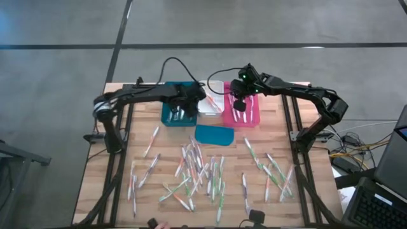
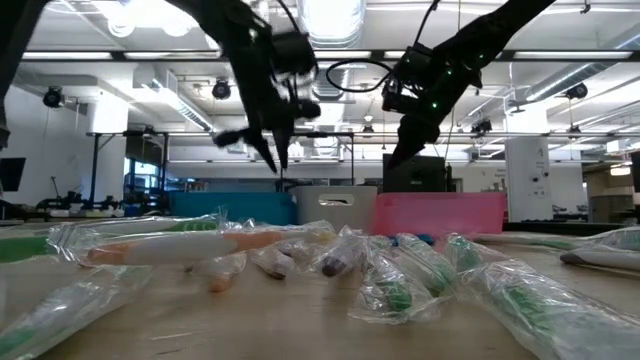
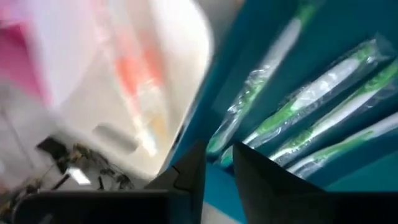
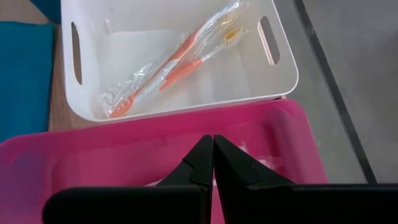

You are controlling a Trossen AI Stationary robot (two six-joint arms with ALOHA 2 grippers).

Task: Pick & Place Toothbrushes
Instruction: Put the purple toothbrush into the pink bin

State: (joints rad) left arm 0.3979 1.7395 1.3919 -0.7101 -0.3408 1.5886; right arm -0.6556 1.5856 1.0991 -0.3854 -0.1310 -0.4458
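Dozens of thin, clear-wrapped toothbrushes (image 1: 197, 170), mostly white with green, pink or orange accents, lay scattered flat across the desk's near half. Green ones (image 3: 323, 118) lay in the teal bin, two orange ones (image 4: 174, 62) in the white bin.

Even, diffuse overhead light; shadows beneath my arms fall soft and faint on the table (image 1: 127, 203). At table height, ceiling lamps (image 2: 335, 15) flare white behind my arms, which read as near silhouettes, and the wrapped toothbrushes (image 2: 400, 285) nearest the lens are out of focus, their film glinting. Past my left gripper (image 3: 219, 165) the white bin (image 3: 137, 74) is smeared, probably by motion blur. Beyond my right gripper (image 4: 213, 158) the view is bright and crisp.
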